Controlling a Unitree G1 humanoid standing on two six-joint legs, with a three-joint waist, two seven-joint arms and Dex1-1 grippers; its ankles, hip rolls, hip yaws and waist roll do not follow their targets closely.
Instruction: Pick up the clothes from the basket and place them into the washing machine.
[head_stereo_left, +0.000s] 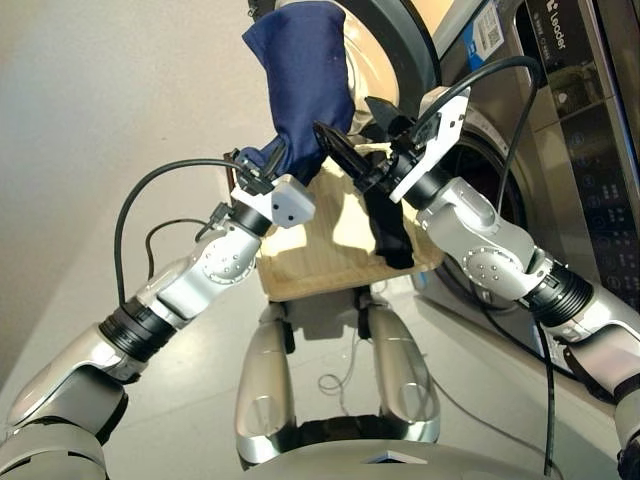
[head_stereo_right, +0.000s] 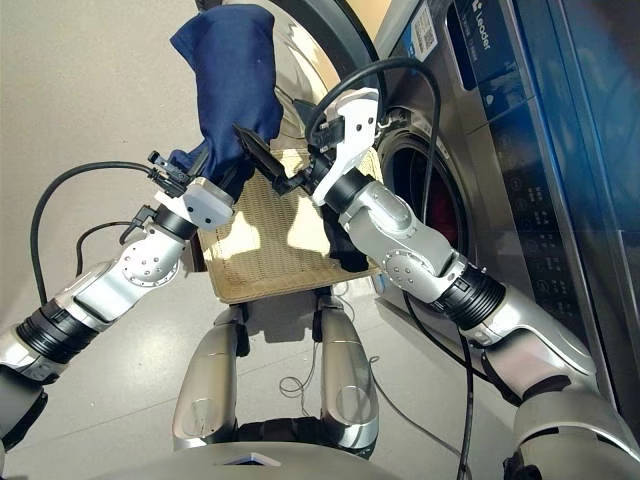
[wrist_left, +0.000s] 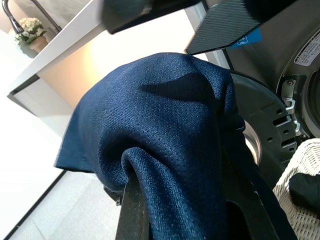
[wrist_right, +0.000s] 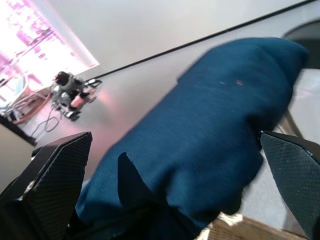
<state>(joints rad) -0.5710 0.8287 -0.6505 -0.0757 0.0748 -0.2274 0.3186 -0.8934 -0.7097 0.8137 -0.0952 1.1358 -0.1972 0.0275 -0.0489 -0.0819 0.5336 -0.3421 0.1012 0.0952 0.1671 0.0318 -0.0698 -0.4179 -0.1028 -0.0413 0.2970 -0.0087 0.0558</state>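
Navy garment (head_stereo_left: 300, 80): held aloft over the basket (head_stereo_right: 262, 262), left of the washing machine (head_stereo_right: 470, 150) opening. Left pincer (head_stereo_left: 262, 172): closed on the garment's lower bunch. Right pincer (head_stereo_left: 352, 135): spread wide, holding nothing, fingers either side of the cloth. Black garment (head_stereo_left: 388, 232): lying inside the basket, along its right side.

Risks, as judged:
- Cloth hangs loose and could snag the door rim.
- The single-pincer hold may slip.
- The arms are close and could collide during handover.
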